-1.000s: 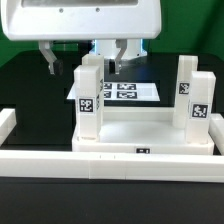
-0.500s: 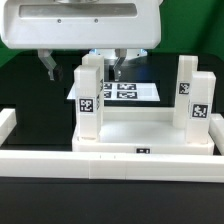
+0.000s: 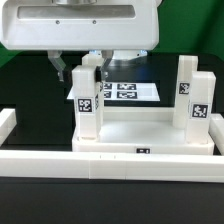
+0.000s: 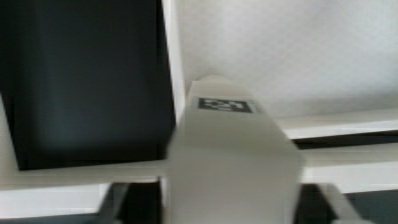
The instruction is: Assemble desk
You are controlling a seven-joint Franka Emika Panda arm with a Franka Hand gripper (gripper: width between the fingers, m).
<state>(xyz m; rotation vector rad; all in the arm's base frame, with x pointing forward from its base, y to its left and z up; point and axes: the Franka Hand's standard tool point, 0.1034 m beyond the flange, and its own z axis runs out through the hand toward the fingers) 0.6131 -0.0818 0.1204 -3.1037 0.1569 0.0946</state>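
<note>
Four legs are seen standing upright on the desk top (image 3: 150,125): two at the exterior view's left, two at its right, all tagged. Desk top sits on a black surface (image 3: 30,85), rim facing up. Marker board (image 3: 125,91) lies flat behind it, partly blocked by the left legs. Long white rails (image 3: 60,160) run along the front and across the exterior view's left edge. Gripper (image 3: 80,68) is positioned over the back left leg's upper end, fingers (image 3: 60,68) either side; whether contact is made cannot be told. Wrist view is filled by the leg, tag (image 4: 224,104) visible. Room beyond is partly hidden by the arm housing (image 3: 80,25).
</note>
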